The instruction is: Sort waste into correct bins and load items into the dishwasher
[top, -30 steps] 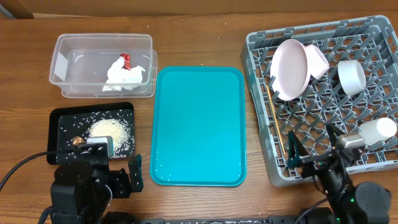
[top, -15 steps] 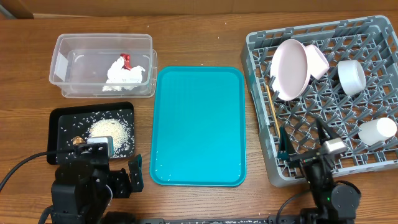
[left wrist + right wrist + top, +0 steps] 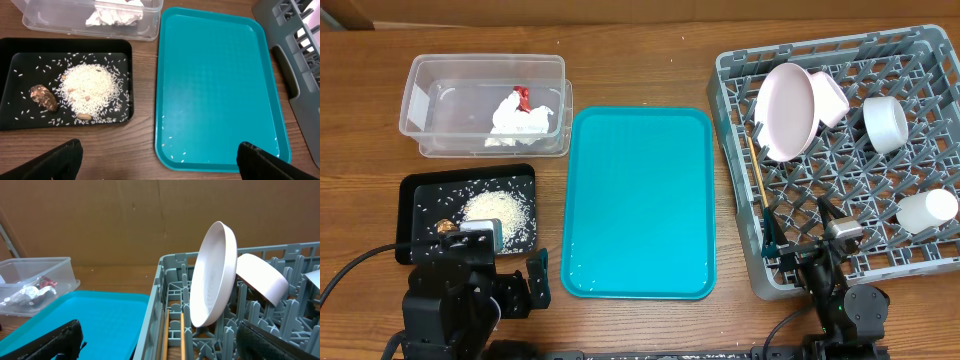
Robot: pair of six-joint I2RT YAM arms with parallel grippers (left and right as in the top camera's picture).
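The clear tub [image 3: 430,75] holds the crumpled napkin [image 3: 520,120] with its red scrap. The black tray [image 3: 410,190] holds rice [image 3: 498,210] and the brown lump [image 3: 444,227]; both also show in the left wrist view [image 3: 90,87]. The grey dish rack [image 3: 740,150] holds the white plate [image 3: 786,110] on edge, two bowls [image 3: 885,123], a cup [image 3: 926,210] and chopsticks [image 3: 758,185]. My left gripper [image 3: 160,165] is open and empty over the table's front edge by the black tray. My right gripper [image 3: 165,342] is open and empty over the rack's front left corner, above the chopsticks [image 3: 165,335].
A large teal tray [image 3: 640,200] lies between the bins and the rack, with a few rice grains near its front edge [image 3: 175,150]. A brown cardboard wall [image 3: 125,215] stands behind the table.
My right gripper has come down over the rack's front left corner, moving only slightly left. The left arm has not moved.
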